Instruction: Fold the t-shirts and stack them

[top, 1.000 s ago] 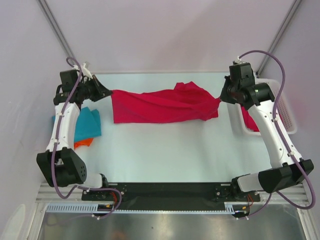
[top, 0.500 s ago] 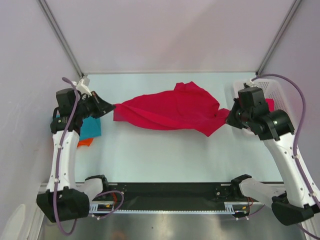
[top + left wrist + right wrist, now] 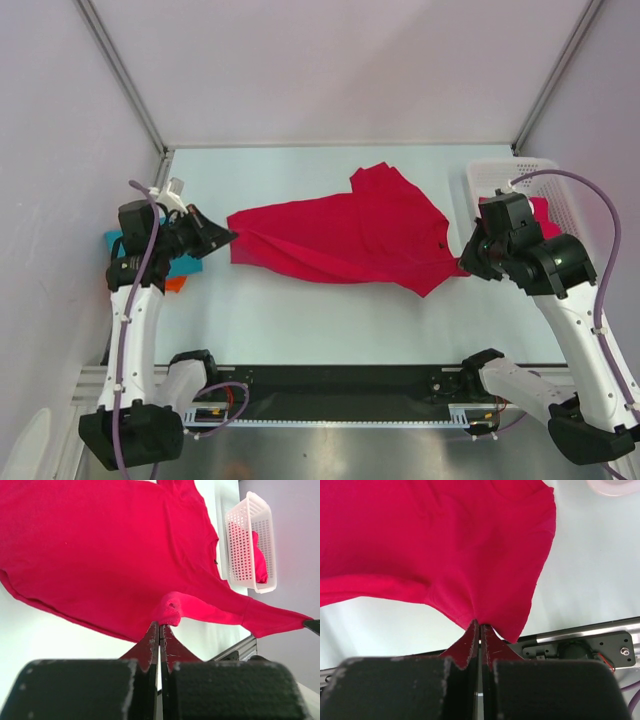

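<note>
A crimson red t-shirt (image 3: pixel 340 238) is stretched out across the middle of the table between both arms. My left gripper (image 3: pixel 228 237) is shut on its left edge; in the left wrist view the jaws (image 3: pixel 160 625) pinch a bunched bit of the red cloth (image 3: pixel 100 545). On the right, my right gripper (image 3: pixel 463 265) is shut on the shirt's right corner, with the cloth (image 3: pixel 435 540) fanning out from the closed jaws (image 3: pixel 480 622). A teal t-shirt (image 3: pixel 114 243) and an orange t-shirt (image 3: pixel 176 285) lie at the far left, mostly hidden behind the left arm.
A white mesh basket (image 3: pixel 498 180) stands at the right edge of the table behind the right arm, with another red t-shirt (image 3: pixel 544 210) inside it. The same basket (image 3: pixel 240 545) shows in the left wrist view. A black rail (image 3: pixel 330 385) runs along the near edge.
Both arms have pulled back toward the near edge and lowered, dragging the red t-shirt with them. The shirt now lies flatter and more spread out.
</note>
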